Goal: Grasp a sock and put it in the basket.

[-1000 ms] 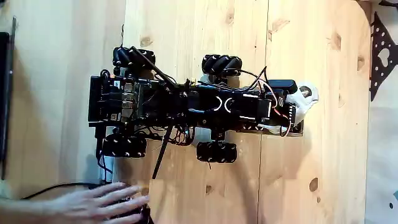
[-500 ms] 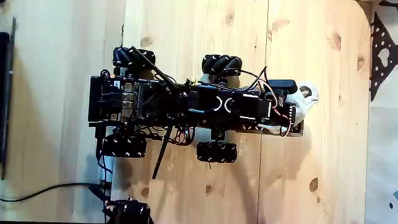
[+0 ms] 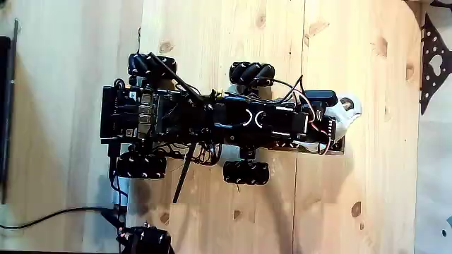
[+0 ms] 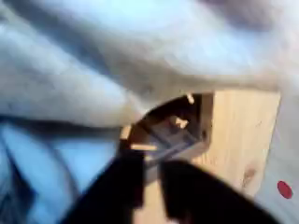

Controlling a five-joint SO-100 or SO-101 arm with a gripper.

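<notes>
Reading the wrist view first: the sock (image 4: 103, 65) is a blurred pale cloth, grey-white shading to bluish at lower left, very close to the lens. It covers the top and left of that view. Its lower edge hangs over the basket (image 4: 177, 140), of which we see one dark brown corner with light slots in its wall. We cannot tell whether the cloth touches the basket or hangs above it.

Two dark prongs rise from the bottom edge and we take them for the gripper (image 4: 149, 187). With this blur we cannot tell whether the fingers are spread or pressed together, but they are not pinching cloth.

Bare wood of the table (image 4: 248, 131) lies to the right of the basket, with a red spot (image 4: 285, 189) at the lower right corner.

In the fixed view the wheeled chassis (image 3: 141, 120) sits mid-table on four roller wheels, and the arm (image 3: 268, 120) lies stretched toward the right edge. A white shape (image 3: 349, 113) marks the arm's tip. It is cloth, not a gripper part.

The table (image 3: 212, 28) is knotty light planks. A black cable (image 3: 42, 215) runs along the bottom edge at left to a dark device (image 3: 145, 240). A dark patterned cloth (image 3: 432, 63) hangs at the right edge.
</notes>
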